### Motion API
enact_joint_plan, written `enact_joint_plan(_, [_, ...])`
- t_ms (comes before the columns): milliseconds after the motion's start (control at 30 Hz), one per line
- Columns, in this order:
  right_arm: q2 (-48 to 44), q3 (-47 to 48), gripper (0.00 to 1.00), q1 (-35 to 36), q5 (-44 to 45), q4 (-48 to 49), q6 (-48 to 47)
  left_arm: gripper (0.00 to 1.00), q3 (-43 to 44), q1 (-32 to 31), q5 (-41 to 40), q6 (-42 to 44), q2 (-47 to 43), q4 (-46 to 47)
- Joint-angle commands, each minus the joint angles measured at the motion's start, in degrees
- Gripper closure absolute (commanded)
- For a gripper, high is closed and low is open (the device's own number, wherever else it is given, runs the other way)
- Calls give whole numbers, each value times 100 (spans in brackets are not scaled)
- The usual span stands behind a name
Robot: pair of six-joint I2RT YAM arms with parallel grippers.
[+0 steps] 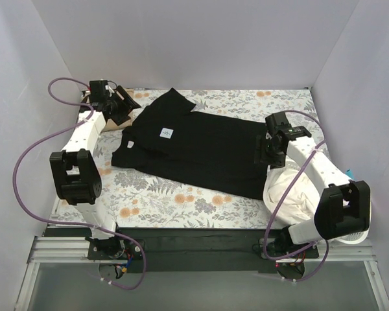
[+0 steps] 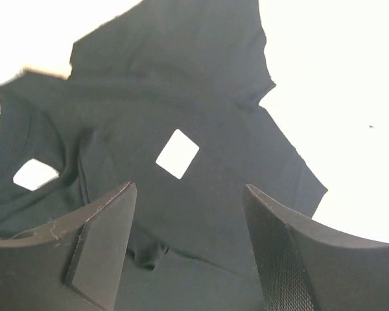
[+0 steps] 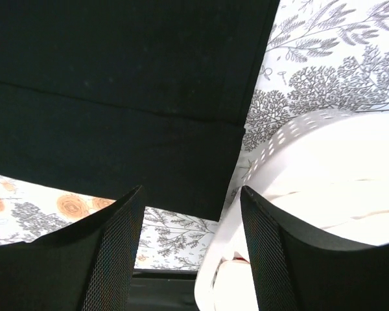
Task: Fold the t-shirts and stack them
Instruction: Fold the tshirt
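Floral desk cloth (image 1: 181,201) carries the black t-shirt (image 1: 207,146) at its middle, back sleeve still sticking out, not yet halved. Left tool (image 2: 187,194) and right tool (image 3: 191,191) both gape empty at its ends. Stacking remains, I'd judge.

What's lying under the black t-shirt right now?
Grey-and-orange floral cloth shows around the plain black cotton t-shirt; a folded tan-beige cloth lies beside it at the back left. Anything else beneath is covered.
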Motion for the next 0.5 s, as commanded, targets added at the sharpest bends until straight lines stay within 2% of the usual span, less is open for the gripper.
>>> enact_joint_plan(0, [-402, 371, 33, -66, 44, -116, -35, 33, 28, -4, -151, 374, -615, 129])
enact_joint_plan(133, [-553, 380, 34, -13, -282, -72, -140, 26, -929, 31, -520, 804, -1204, 392])
enact_joint_plan(267, [-781, 143, 34, 399, -335, 111, 0, 26, -1836, 382, -599, 956, -1600, 366])
enact_joint_plan(467, [-835, 72, 34, 1593, -300, 411, 325, 27, -2645, 944, -915, 973, -1803, 437])
